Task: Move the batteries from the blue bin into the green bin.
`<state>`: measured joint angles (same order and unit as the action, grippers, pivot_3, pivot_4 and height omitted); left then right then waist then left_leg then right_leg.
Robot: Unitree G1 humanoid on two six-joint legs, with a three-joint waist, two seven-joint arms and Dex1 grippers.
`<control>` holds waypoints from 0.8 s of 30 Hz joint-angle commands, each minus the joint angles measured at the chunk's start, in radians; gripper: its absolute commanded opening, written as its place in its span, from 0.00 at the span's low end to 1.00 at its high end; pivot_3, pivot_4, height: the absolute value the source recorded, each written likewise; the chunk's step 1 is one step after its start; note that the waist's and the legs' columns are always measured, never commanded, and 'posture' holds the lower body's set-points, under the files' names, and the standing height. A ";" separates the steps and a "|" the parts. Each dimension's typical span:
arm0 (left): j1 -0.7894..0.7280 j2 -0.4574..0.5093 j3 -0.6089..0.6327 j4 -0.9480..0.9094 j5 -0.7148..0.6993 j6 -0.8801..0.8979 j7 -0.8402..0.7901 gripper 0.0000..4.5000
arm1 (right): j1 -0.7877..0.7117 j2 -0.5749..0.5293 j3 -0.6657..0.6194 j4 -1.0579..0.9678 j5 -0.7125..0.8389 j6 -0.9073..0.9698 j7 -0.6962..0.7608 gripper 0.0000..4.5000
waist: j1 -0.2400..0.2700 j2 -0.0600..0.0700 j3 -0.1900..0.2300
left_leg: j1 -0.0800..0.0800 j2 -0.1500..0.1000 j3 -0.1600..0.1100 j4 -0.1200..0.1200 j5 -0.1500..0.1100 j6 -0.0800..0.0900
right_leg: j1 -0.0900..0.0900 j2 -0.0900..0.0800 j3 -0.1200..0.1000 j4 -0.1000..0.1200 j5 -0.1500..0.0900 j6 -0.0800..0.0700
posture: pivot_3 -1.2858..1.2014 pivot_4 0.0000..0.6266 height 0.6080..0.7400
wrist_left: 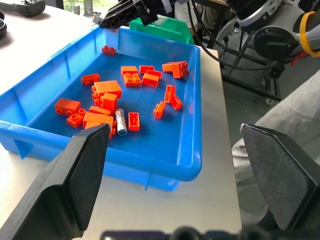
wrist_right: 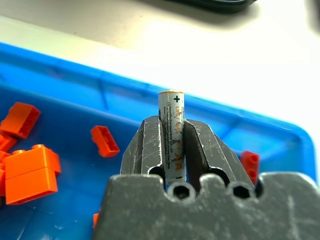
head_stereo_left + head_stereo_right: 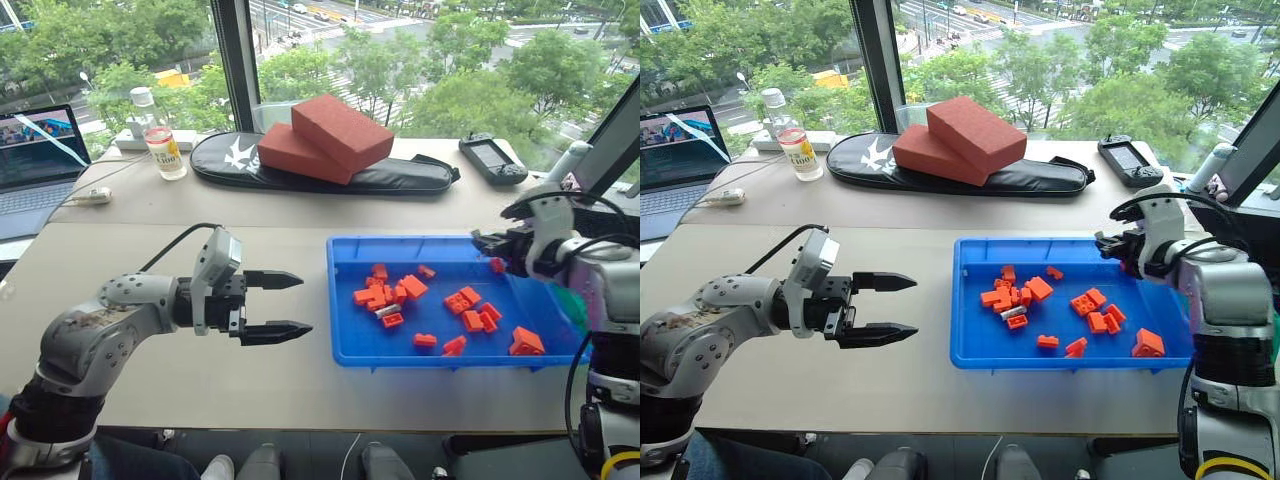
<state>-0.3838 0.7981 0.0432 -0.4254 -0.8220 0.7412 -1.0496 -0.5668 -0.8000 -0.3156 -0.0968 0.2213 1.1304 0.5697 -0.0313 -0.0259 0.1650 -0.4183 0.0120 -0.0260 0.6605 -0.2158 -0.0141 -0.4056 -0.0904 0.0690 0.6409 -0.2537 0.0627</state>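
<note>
Your right gripper (image 2: 171,150) is clamped on a battery (image 2: 171,131) standing upright between its fingers, so keep that squeeze and carry it to the green bin (image 1: 165,27) just behind the hand.

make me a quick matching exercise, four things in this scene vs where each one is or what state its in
Things:
1. right gripper
2. left gripper
3. loose battery
4. green bin

States or places:
A. lying among orange blocks in the blue bin
B. open, over bare table
C. beyond the blue bin's far end
D. shut on a battery

Pairs: 1-D, 2-B, 3-A, 4-C
</note>
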 commanded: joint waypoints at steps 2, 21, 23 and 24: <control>-0.016 0.007 0.015 -0.002 0.005 -0.019 -0.014 1.00 | 0.032 -0.055 -0.165 -0.036 -0.053 0.029 -0.129 0.09 | -0.002 0.000 0.000 | 0.000 0.000 0.000 0.000 0.000 0.000 | 0.000 0.000 0.000 0.000 0.000 0.000 | 0.52 0.24 1.00; -0.027 0.004 0.004 0.018 0.022 -0.016 -0.033 1.00 | 0.034 0.004 -0.177 -0.105 0.051 -0.117 -0.149 0.55 | -0.021 0.002 0.000 | 0.002 0.001 0.002 0.000 0.000 0.000 | 0.000 0.001 0.002 0.000 0.000 0.000 | 0.52 0.24 1.00; -0.024 0.004 0.005 0.015 0.022 -0.015 -0.033 1.00 | 0.020 0.013 -0.153 -0.165 0.100 -0.094 -0.105 0.55 | -0.028 0.004 0.001 | 0.002 0.002 0.002 0.000 0.000 0.000 | 0.000 0.002 0.002 0.000 0.000 0.000 | 0.52 0.24 1.00; -0.023 0.004 0.006 0.014 0.022 -0.014 -0.034 1.00 | 0.023 0.010 -0.142 -0.178 0.106 -0.080 -0.100 0.55 | -0.026 0.004 0.001 | 0.002 0.002 0.001 -0.001 0.000 0.000 | 0.000 0.003 0.002 0.001 0.000 0.000 | 0.52 0.24 1.00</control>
<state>-0.4017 0.7945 0.0293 -0.3947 -0.7915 0.7374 -1.0753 -0.5456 -0.7729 -0.4545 -0.2203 0.2970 1.0505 0.4468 -0.0572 -0.0216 0.1664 -0.4161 0.0144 -0.0269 0.6593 -0.2158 -0.0141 -0.4047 -0.0870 0.0698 0.6416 -0.2539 0.0625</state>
